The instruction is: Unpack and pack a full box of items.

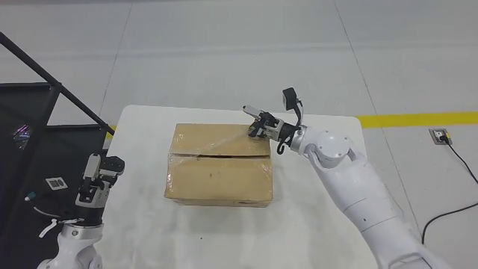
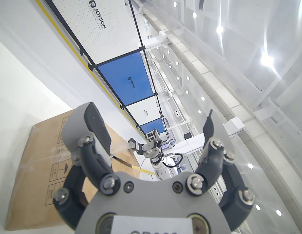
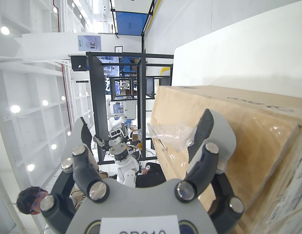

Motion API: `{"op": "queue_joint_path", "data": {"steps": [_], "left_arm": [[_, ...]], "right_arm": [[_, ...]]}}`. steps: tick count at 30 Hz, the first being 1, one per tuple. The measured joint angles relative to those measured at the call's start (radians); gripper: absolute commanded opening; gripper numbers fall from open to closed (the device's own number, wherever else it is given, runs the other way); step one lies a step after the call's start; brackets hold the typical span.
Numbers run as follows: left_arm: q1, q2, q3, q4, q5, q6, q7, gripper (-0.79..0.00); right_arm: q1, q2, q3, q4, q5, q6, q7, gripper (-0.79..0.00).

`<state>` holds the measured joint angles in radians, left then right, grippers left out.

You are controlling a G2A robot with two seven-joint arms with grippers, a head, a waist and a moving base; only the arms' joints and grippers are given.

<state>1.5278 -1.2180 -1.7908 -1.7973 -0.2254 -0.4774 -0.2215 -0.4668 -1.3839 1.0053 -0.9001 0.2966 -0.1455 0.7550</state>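
Note:
A closed brown cardboard box lies in the middle of the white table. Clear tape is partly peeled off its top seam. My right gripper is at the box's far right top corner. In the right wrist view it stands open, one finger over the box top and the other off its edge. A crumpled, lifted end of clear tape sits by the finger over the box. My left gripper is at the table's left edge, apart from the box, open and holding nothing.
A black frame with dark cloth stands just left of the table. On the floor at the right are a socket and a cable. White table surface lies in front of and beside the box.

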Motion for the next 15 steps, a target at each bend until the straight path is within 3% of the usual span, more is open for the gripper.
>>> {"op": "queue_joint_path", "data": {"steps": [8,9,10,12,15], "left_arm": [[-0.009,0.000,0.000,0.003,-0.007,0.001,-0.011,0.000],[-0.010,0.000,0.000,0.000,-0.007,-0.001,-0.015,0.000],[-0.010,0.000,0.001,-0.002,-0.007,-0.002,-0.017,0.000],[-0.007,-0.001,0.001,-0.006,-0.009,-0.005,-0.021,0.000],[-0.004,-0.001,0.001,-0.010,-0.011,-0.008,-0.025,0.000]], "right_arm": [[0.008,0.003,-0.015,-0.014,-0.036,0.094,0.085,0.000],[0.011,0.002,-0.018,-0.010,-0.041,0.102,0.091,-0.105],[0.013,0.001,-0.020,-0.008,-0.045,0.105,0.094,-0.459],[0.016,0.000,-0.023,-0.004,-0.049,0.104,0.100,-0.600],[0.015,0.001,-0.022,-0.004,-0.054,0.098,0.112,-0.659]]}}
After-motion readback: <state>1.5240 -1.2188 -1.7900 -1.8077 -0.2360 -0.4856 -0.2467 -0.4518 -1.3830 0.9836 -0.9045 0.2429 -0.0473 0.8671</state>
